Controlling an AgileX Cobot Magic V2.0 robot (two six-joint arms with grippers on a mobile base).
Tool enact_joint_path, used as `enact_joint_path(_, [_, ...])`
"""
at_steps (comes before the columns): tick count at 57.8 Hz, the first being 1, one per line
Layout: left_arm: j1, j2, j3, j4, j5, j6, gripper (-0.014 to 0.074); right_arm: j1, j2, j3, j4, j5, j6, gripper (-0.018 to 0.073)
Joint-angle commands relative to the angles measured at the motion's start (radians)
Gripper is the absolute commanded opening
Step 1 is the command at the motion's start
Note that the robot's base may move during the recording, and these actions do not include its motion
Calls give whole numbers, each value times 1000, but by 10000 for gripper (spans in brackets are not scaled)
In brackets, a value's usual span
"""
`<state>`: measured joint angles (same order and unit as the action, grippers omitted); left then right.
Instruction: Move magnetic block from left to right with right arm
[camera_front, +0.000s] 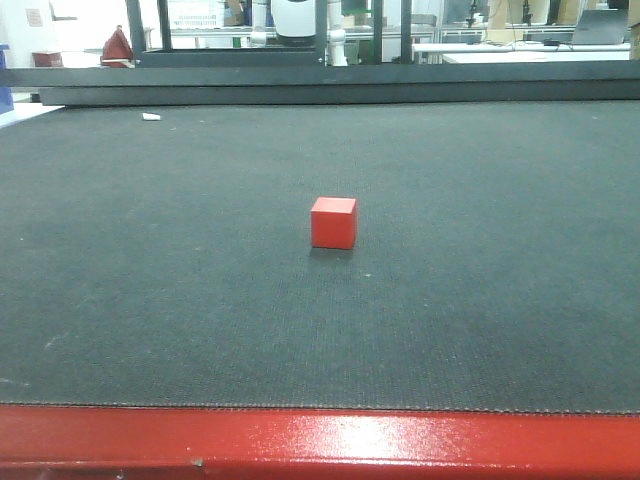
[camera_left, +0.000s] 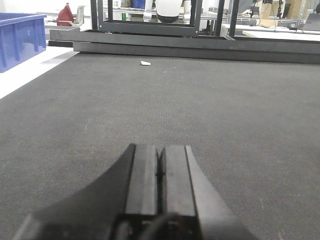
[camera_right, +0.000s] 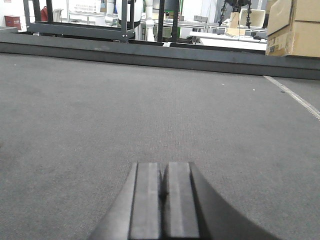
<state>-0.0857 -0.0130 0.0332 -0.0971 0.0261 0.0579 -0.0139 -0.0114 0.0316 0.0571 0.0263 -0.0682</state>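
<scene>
Front cam has the red magnetic block (camera_front: 333, 222) sitting flat on the dark grey mat (camera_front: 480, 300), pretty much dead centre of the picture, standing on its own with its small shadow under it. The glossy red table edge (camera_front: 320, 440) runs along the bottom, closest to me, and a little white scrap (camera_front: 151, 116) lies way off at the far left, near the black frame rail (camera_front: 320, 80).

On the left wrist cam, the left gripper (camera_left: 160, 149) has its fingers pressed together with just a thin seam between them. It sits well above the mat, pointing at the far rail, and a blue bin (camera_left: 20, 37) is off to the left.

Right wrist cam is the same story: the right gripper (camera_right: 163, 166) has its fingers pressed together, pinching nothing. Tan cardboard boxes (camera_right: 292, 25) are stacked at the far right.
</scene>
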Motion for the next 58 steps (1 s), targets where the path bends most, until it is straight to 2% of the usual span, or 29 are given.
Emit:
enact_joint_path(1, [2, -11, 8, -5, -83, -6, -126, -2, -21, 0, -5, -88, -5, 59])
enact_joint_path(45, [2, -11, 8, -5, -83, -6, -126, -2, -21, -5, -4, -115, -5, 59])
enact_joint_path(51, [2, -11, 8, -5, -83, -6, -126, -2, -17, -80, -4, -89, -5, 59])
enact_joint_path(58, [2, -11, 8, -5, -83, -6, -126, -2, 40, -252, -4, 19, -5, 59])
